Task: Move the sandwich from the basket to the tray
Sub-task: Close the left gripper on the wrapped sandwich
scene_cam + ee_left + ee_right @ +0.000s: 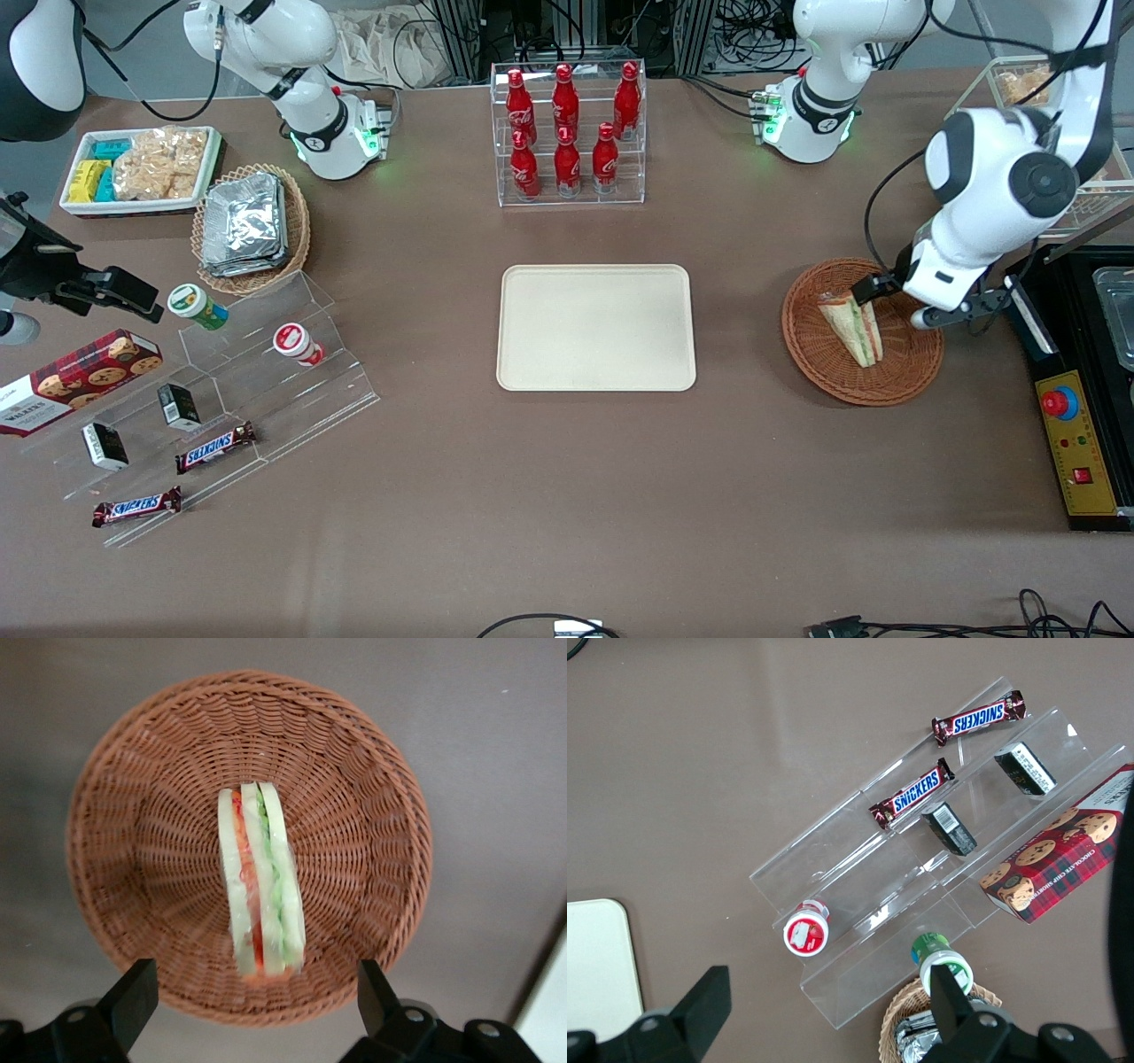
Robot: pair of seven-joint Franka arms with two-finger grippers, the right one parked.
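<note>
With its jaws spread wide, the gripper [252, 992] above the basket [133, 815] should drop straight down to straddle the upright sandwich [261, 881] across its bread faces.

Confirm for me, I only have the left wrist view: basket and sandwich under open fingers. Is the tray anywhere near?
Observer: Yes. In the front view the tray lies flat mid-table, apart from the basket, toward the parked arm's end from it.
Operator: Anything on the tray?
Observer: Nothing on it.
Operator: How does the gripper sit relative to the sandwich?
Observer: The gripper is over the basket's edge farther from the front camera, open, at the sandwich's upper tip.
Operator: Anything between basket and tray?
Observer: Only bare brown table.
</note>
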